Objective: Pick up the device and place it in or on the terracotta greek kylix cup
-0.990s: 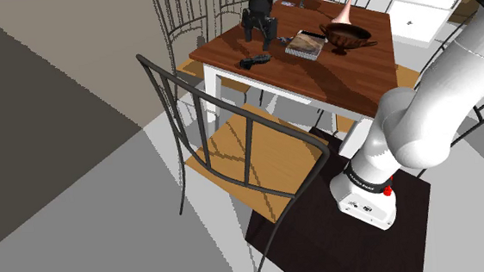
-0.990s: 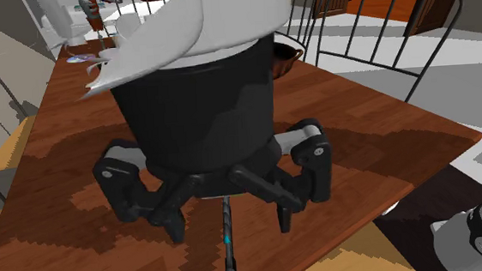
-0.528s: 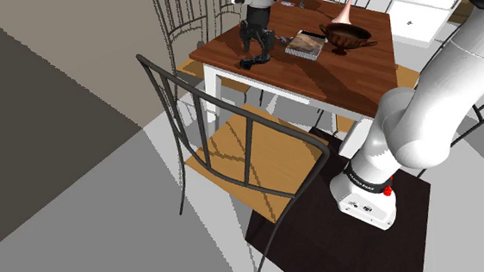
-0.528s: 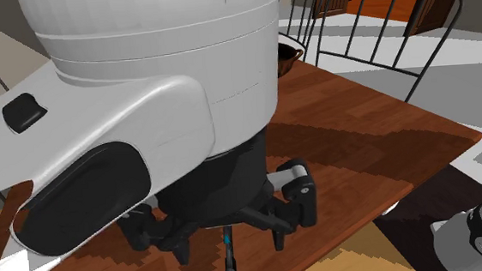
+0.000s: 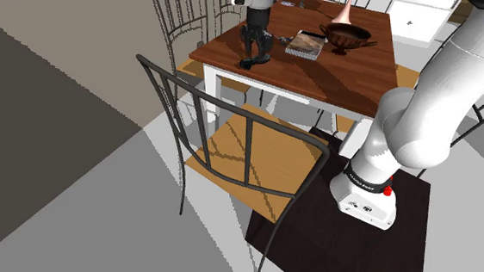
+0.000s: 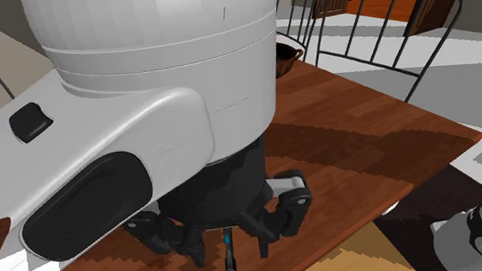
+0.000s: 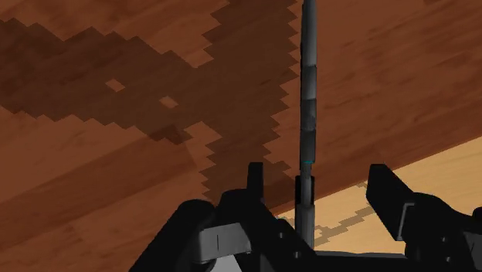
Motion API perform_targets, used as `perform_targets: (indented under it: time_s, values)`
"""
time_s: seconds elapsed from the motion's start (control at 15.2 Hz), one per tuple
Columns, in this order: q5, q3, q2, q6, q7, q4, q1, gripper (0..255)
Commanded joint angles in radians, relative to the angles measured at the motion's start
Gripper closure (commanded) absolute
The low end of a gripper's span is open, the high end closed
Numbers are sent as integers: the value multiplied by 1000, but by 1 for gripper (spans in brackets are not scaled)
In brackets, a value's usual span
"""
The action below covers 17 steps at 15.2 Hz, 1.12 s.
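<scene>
Shows the gripper (image 7: 318, 178) low over the brown wooden bench (image 7: 116, 193) near its edge, fingers (image 7: 385, 193) spread apart and straddling the slim dark device (image 7: 309, 116). Leaves that device lying flat on the wood, one end at the bench edge, touching neither finger. Places the dark-brown kylix cup (image 5: 346, 36) well apart on the same bench, just beside a book (image 5: 305, 45).
</scene>
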Motion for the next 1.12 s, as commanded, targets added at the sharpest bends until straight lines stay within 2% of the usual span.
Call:
perform_targets:
  time_s: [0.0,0.53,1.06]
  values:
    - [0,0,0,0,0,0,0,255]
    - [0,0,0,0,0,0,0,255]
    - [-6,5,-19,-106,5,89,2,255]
